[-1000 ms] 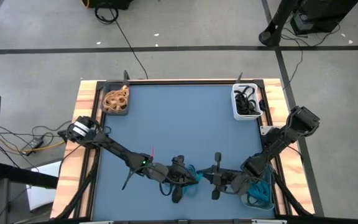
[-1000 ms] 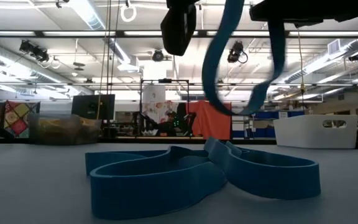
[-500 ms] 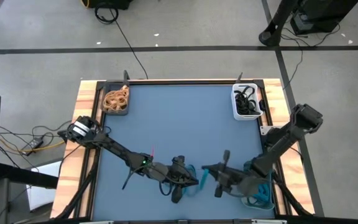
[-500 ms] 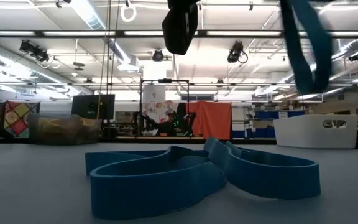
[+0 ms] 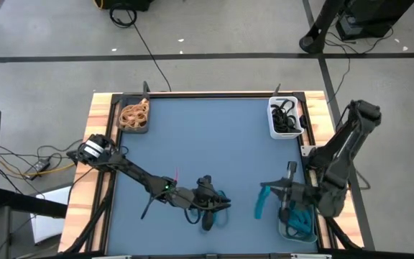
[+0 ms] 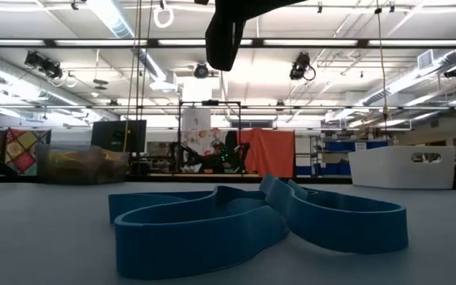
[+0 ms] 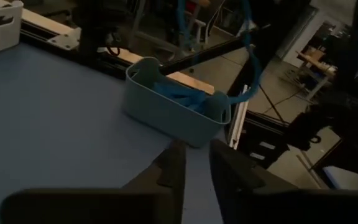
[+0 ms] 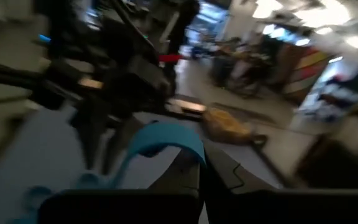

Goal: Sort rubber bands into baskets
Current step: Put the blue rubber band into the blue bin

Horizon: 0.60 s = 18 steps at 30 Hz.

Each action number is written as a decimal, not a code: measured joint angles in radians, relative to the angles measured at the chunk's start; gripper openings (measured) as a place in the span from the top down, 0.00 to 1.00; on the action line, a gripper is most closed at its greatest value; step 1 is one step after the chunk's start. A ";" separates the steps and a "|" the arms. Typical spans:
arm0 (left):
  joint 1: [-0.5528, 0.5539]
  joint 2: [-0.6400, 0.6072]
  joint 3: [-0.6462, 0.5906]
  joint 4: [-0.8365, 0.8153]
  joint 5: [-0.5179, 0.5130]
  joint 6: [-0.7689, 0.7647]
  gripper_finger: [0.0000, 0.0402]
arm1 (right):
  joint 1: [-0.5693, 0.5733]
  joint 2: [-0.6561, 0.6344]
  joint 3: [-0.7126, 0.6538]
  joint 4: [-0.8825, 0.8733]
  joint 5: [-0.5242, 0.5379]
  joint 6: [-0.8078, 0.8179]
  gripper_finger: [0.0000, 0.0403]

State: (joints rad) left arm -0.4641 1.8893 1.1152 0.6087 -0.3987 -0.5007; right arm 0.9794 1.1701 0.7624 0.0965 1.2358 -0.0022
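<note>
Two or three blue rubber bands [image 6: 252, 226] lie overlapped on the blue table near its front edge; they also show under my left arm [image 5: 220, 210]. My left gripper [image 7: 196, 168] hovers above them, slightly open, with nothing between its fingers. To its right my right gripper [image 5: 263, 189] is shut on one blue rubber band [image 5: 258, 206], left of the grey-teal basket [image 5: 287, 232], which holds more blue bands. The dark basket [image 5: 134, 128] with tan bands stands at the far left, the white basket [image 5: 272, 119] with black bands at the far right. My right gripper pinches the blue band by its upper bend [image 8: 166, 138] between its two fingers. The fingers lie about level and point toward the table's left side. The band hangs slack below them [image 5: 257, 208], clear of the table.
The wooden table rim [image 5: 99, 144] runs around the blue mat. Black cables lie on the floor beyond the far edge. The middle of the mat [image 5: 207, 144] is bare.
My right gripper has gone up and toward the table's right edge with the blue band, which earlier hung as a loop between both grippers. The band now hangs from my right gripper alone, beside the grey-teal basket. The bands on the table have not moved.
</note>
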 joint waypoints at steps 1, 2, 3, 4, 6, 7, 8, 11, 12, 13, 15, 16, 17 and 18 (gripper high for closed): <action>0.000 0.000 0.000 0.001 -0.003 0.002 0.79 | 0.003 -0.028 0.000 -0.034 -0.032 0.036 0.98; 0.000 0.000 0.000 0.001 -0.008 0.011 0.77 | 0.004 -0.056 0.000 -0.071 -0.069 0.082 0.98; 0.000 0.000 0.000 0.000 -0.011 0.026 0.74 | 0.005 -0.084 0.000 -0.115 -0.115 0.134 0.98; 0.000 0.000 0.000 0.000 -0.014 0.036 0.72 | 0.004 -0.109 0.000 -0.159 -0.164 0.191 0.98; 0.001 0.000 0.000 -0.002 -0.017 0.056 0.68 | -0.005 -0.156 0.000 -0.255 -0.253 0.305 0.98; 0.003 0.000 0.000 -0.002 -0.017 0.070 0.67 | -0.008 -0.174 0.000 -0.303 -0.291 0.360 0.98; 0.005 0.000 0.000 -0.005 -0.018 0.088 0.66 | -0.011 -0.190 0.000 -0.349 -0.327 0.410 0.98; 0.013 0.000 0.000 -0.031 -0.019 0.126 0.65 | -0.013 -0.228 0.000 -0.466 -0.437 0.543 0.98; 0.016 0.000 0.000 -0.043 -0.020 0.129 0.65 | -0.013 -0.239 0.000 -0.500 -0.481 0.582 0.98; 0.018 0.000 0.000 -0.055 -0.020 0.130 0.65 | -0.013 -0.247 0.000 -0.532 -0.530 0.619 0.98; 0.021 0.000 0.000 -0.073 -0.020 0.130 0.65 | -0.013 -0.262 0.000 -0.581 -0.628 0.683 0.98; 0.023 0.000 0.000 -0.080 -0.020 0.130 0.65 | -0.013 -0.268 0.000 -0.599 -0.666 0.712 0.98; 0.024 0.000 0.000 -0.089 -0.020 0.130 0.65 | -0.013 -0.273 0.000 -0.614 -0.701 0.739 0.97; 0.025 0.000 0.000 -0.097 -0.020 0.130 0.65 | -0.013 -0.276 0.000 -0.625 -0.733 0.765 0.97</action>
State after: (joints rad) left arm -0.4393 1.8893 1.1152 0.5121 -0.4187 -0.3707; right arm 0.9665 0.8938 0.7624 -0.5288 0.5031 0.7626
